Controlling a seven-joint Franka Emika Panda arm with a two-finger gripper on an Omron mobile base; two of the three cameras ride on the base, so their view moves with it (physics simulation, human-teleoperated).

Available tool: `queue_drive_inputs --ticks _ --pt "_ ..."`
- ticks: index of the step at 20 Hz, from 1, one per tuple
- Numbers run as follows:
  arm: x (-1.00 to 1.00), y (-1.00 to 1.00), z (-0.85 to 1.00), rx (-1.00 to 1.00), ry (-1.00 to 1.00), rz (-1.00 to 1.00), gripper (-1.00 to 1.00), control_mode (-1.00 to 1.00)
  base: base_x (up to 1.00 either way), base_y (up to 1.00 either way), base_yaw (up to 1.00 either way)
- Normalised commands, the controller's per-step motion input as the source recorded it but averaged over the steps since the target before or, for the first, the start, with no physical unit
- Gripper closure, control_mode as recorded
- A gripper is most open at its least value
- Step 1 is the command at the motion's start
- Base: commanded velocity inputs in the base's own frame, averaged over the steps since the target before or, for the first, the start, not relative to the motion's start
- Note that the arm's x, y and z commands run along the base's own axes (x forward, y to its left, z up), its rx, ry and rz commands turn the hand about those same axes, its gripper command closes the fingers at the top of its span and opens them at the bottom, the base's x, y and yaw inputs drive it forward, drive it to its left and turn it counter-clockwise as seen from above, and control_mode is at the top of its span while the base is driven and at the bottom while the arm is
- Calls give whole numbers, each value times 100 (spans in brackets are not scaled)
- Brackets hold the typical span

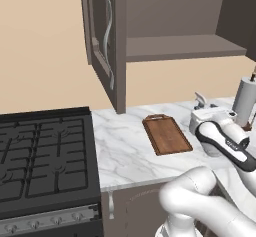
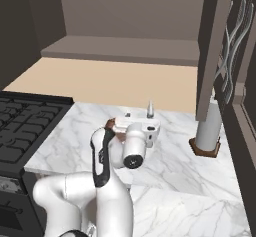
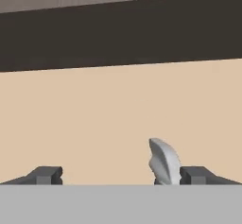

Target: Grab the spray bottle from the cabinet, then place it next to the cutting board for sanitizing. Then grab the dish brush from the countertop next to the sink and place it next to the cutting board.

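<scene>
The spray bottle [image 1: 200,101] stands on the countertop [image 1: 125,141] just right of the cutting board [image 1: 167,134]. Only its grey trigger head [image 2: 149,109] rises above my hand; the body is hidden behind it. My gripper [image 1: 201,113] is level with the bottle and points at the wall. In the hand view the gripper [image 3: 122,175] is open, with the bottle's head [image 3: 163,161] standing between the fingertips, close to the right fingertip [image 3: 198,175]. The cabinet [image 1: 175,46] hangs open above, its shelf bare. The dish brush and the sink are out of view.
A tall grey cylinder [image 1: 245,101] on a brown base stands on the counter right of my hand. The open cabinet door [image 1: 102,36] juts out above the counter's left end. A black stove [image 1: 45,151] borders the counter on the left.
</scene>
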Motion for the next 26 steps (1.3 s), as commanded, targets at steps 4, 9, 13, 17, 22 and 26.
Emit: queue_drive_inputs --ticks 4,9,13,17,22,26 --pt "-51 0 100 0 40 0 -100 -100 0 0 0" --pt "-64 -7 100 0 51 0 -100 -100 0 0 0" --pt "-61 -6 100 0 52 0 -100 -100 0 0 0" --pt "-57 -2 95 0 59 0 -100 -100 0 0 0" --pt "-43 21 -23 0 22 0 -100 -100 0 0 0" --pt "-52 19 -29 1 0 0 -100 -100 0 0 0"
